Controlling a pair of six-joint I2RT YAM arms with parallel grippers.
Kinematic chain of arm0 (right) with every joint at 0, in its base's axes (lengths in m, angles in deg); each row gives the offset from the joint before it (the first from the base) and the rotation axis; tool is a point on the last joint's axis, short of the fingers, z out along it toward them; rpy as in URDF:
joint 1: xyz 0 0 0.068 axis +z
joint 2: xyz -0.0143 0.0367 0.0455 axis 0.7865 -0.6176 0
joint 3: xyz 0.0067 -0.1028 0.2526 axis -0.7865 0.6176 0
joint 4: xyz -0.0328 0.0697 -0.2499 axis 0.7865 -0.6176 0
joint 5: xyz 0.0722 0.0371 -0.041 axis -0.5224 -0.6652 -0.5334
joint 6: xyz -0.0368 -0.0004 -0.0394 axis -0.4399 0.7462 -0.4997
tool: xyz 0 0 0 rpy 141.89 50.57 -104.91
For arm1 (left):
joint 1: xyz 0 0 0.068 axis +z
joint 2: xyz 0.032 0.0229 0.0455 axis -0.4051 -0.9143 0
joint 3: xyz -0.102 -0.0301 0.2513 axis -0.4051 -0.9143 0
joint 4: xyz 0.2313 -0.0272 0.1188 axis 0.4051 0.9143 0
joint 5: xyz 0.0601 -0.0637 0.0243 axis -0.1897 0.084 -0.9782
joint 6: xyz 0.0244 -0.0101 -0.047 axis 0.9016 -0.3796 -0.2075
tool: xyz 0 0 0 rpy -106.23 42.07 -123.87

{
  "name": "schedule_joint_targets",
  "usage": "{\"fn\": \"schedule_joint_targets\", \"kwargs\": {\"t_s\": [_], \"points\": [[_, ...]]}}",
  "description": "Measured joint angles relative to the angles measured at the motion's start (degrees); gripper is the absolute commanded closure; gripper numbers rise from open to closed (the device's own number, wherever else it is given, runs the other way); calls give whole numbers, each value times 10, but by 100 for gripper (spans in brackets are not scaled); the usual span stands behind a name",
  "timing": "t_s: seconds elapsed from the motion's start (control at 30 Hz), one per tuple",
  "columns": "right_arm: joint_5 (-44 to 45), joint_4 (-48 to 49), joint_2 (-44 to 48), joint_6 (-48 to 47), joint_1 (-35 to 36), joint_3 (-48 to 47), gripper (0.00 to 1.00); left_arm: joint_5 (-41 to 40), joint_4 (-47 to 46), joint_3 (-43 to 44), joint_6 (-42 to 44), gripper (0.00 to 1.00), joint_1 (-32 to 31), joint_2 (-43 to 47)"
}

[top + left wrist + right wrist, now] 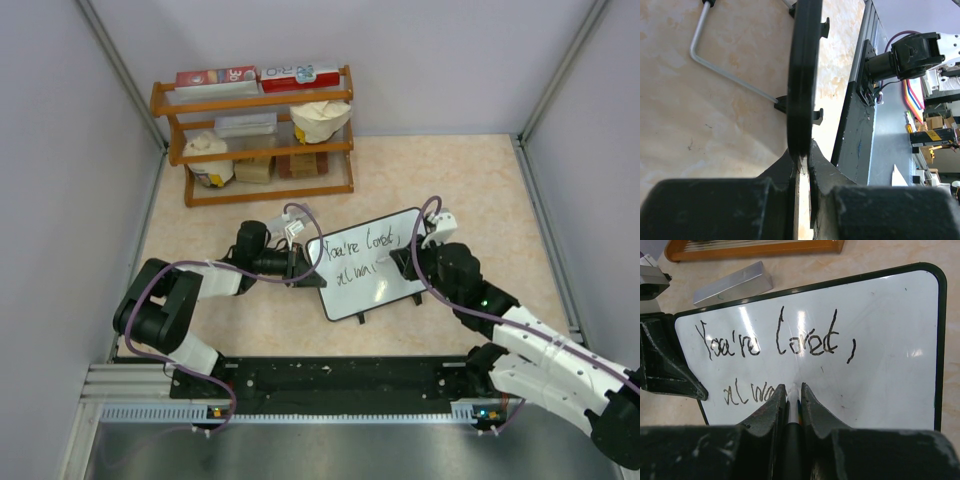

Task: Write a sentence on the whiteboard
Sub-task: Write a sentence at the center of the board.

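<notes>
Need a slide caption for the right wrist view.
Mid-writing: the right gripper holds the marker to the whiteboard, second line of the sentence unfinished; the left gripper clamps the board's edge.

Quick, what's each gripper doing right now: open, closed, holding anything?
Left gripper: closed on the edge of the whiteboard.
Right gripper: closed on a marker.

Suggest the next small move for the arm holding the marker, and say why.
Probably slide the marker slightly rightward across the whiteboard, tip on the surface. The sentence looks unfinished, its second line reading only about "alw" beside the right jaws. The left jaws clamp the board's left edge, steadying it.
</notes>
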Motion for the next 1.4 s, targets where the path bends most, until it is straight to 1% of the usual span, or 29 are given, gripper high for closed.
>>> {"fn": "schedule_joint_targets", "kwargs": {"t_s": [0.67,1.4], "points": [[-10,-5,22,2,-1,21,100,0,0,0,0,100,0,0],[-52,-29,47,18,-1,49,100,0,0,0,0,100,0,0]]}}
